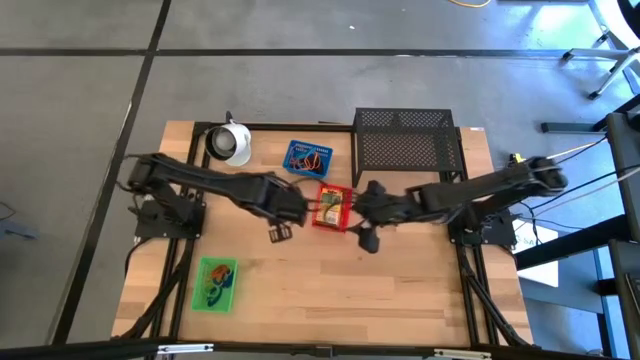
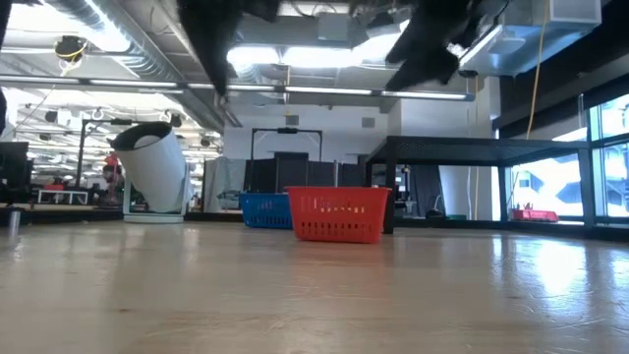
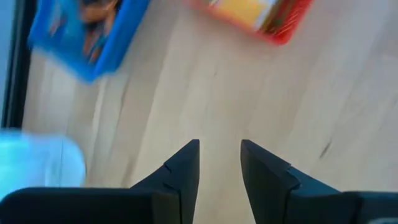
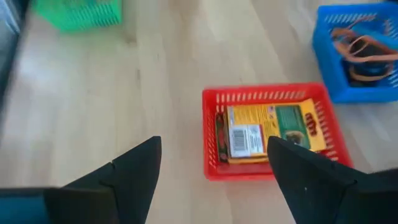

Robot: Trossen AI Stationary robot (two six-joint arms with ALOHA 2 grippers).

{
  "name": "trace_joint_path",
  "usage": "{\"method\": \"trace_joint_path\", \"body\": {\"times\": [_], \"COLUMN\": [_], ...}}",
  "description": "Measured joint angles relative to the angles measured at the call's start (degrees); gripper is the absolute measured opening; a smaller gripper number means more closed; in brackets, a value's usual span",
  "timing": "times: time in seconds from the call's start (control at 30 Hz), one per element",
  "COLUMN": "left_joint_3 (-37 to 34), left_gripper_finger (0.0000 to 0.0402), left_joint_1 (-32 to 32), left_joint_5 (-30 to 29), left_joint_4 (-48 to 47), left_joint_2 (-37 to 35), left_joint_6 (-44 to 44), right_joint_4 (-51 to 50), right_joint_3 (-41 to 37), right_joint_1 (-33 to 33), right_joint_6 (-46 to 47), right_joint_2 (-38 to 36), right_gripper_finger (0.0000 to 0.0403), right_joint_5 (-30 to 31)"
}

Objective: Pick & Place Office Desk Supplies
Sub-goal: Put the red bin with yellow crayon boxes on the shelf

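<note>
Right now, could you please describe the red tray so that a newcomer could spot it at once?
Start from the big black mesh rack at the table's back edge. Just in front of its left corner, between both grippers, sits the red tray, the only tray holding a yellow box.

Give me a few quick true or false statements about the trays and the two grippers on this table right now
1. The yellow box lies in the red tray. True.
2. The green tray sits beside the black mesh rack. False: it is near the table's front left, far from the rack.
3. The right gripper is open and empty. True.
4. The left gripper holds a clip. False: nothing shows between its fingers.
5. The blue tray is empty. False: it holds coloured bands.
</note>
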Motion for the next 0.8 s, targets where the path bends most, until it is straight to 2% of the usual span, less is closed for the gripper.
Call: {"method": "trace_joint_path", "body": {"times": [0.13,0.37,0.57,0.8], "left_joint_3": [0.0,0.0,0.0,0.0], "left_gripper_finger": [0.0107,0.0102,0.0103,0.01], "left_joint_1": [-0.61,-2.08,-3.7,-4.8], "left_joint_5": [0.06,-0.08,-2.34,-4.38], "left_joint_4": [-5.88,-6.06,-5.89,-5.88], "left_joint_2": [-5.24,-12.0,-13.46,-12.93], "left_joint_6": [-13.48,-28.49,-32.54,-32.55], "right_joint_4": [5.23,14.31,15.32,15.68], "right_joint_3": [0.01,0.0,0.02,0.01], "right_joint_1": [-0.84,-0.84,-0.86,-0.8], "right_joint_6": [-4.44,-6.87,-6.85,-6.82], "right_joint_2": [7.22,17.38,21.91,25.43], "right_gripper_finger": [0.0296,0.0296,0.0296,0.0279], "right_joint_5": [-0.64,-2.09,3.7,2.44]}}
